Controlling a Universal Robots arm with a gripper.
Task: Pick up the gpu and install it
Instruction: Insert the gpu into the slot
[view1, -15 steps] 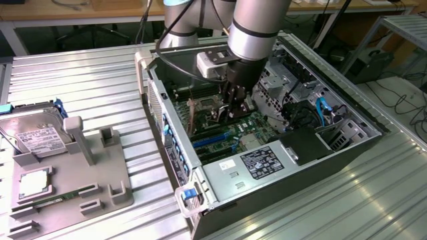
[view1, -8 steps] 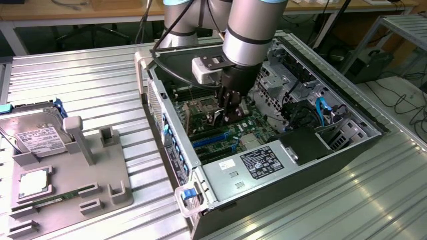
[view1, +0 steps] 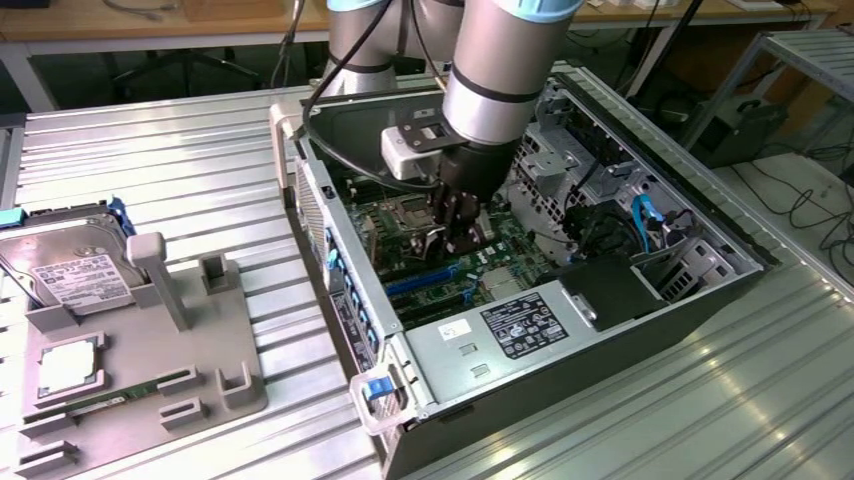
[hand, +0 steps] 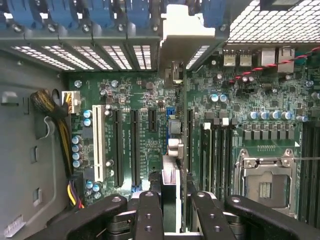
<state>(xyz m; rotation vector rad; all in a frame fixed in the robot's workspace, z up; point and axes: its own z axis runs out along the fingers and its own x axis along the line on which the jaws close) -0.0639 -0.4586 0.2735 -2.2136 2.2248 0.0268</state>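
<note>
Bright, even daylight fills the exterior view, and the ribbed metal table (view1: 694, 400) throws pale glare — strongest toward the exterior view's left. The arm casts shade into the open computer case (view1: 534, 250), whose depths read dark. In the wrist view the motherboard (hand: 140, 115) is evenly lit and fairly sharp, while the white bracket (hand: 182, 25) is washed out — the near black parts look soft.
</note>
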